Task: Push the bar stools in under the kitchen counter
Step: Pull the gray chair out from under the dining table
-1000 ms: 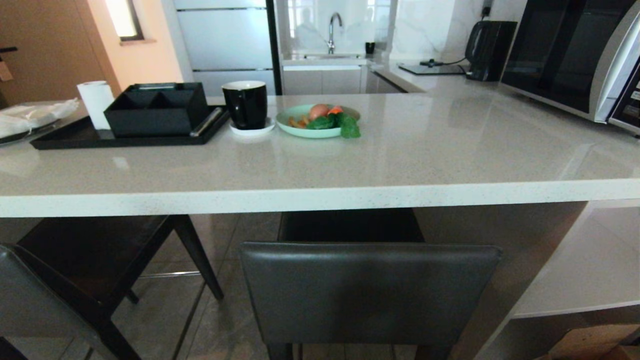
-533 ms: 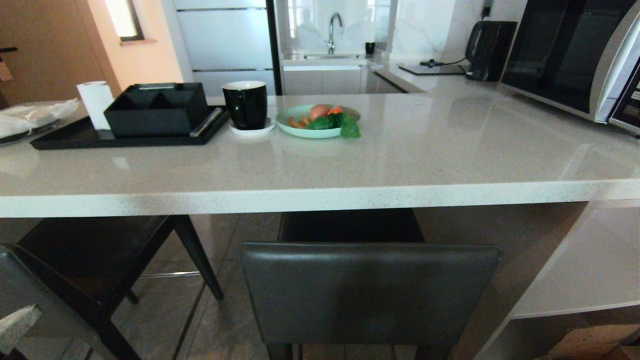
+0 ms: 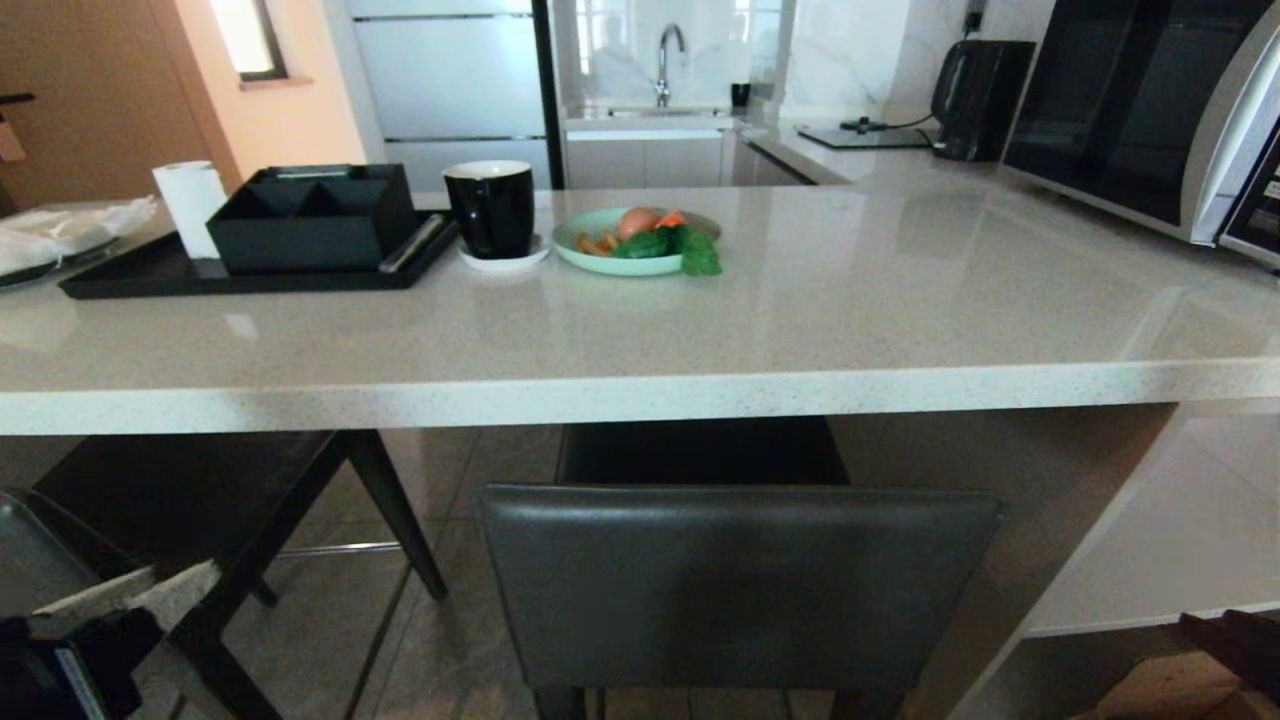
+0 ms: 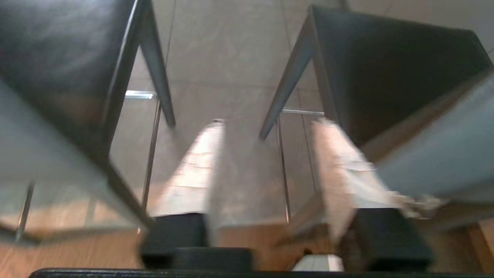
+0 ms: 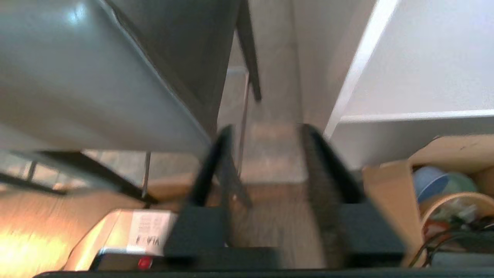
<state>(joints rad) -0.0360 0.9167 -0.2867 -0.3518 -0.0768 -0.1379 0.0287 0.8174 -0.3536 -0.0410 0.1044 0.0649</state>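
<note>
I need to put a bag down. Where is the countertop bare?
The kitchen counter is bare from the green plate across to the microwave, and along its front edge. The far left is crowded: black tray, black mug.

There are two bar stools: one (image 3: 740,585) in the middle and one (image 3: 170,520) on the left. There is one worktop (image 3: 700,330). On it sit one black tray (image 3: 240,278), one black box (image 3: 310,220), one white paper roll (image 3: 192,205), one black mug (image 3: 490,208) on one white saucer (image 3: 503,263), and one green plate (image 3: 600,262) of food. One microwave (image 3: 1150,110), one kettle (image 3: 975,100) and one tap (image 3: 668,60) stand farther back. Two end effectors show, the left (image 4: 266,127) and the right (image 5: 266,131).
</note>
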